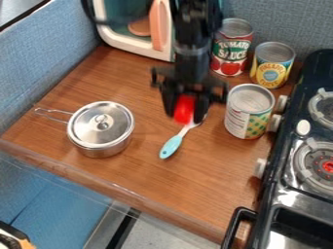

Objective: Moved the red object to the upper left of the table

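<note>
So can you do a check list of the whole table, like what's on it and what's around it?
Surface: brown wooden table, no spills seen.
Job's things: red thing, off toward the middle, not at the upper left.
Clutter: lidded pot on the left; spoon by the red thing, touching or not I can't tell; three cans on the right.
Gripper: gripper closed on the red thing.
Cables: a dark curved line at the top left, maybe a cable.
Surroundings: stove on the right, blue-grey walls behind and left.
</note>
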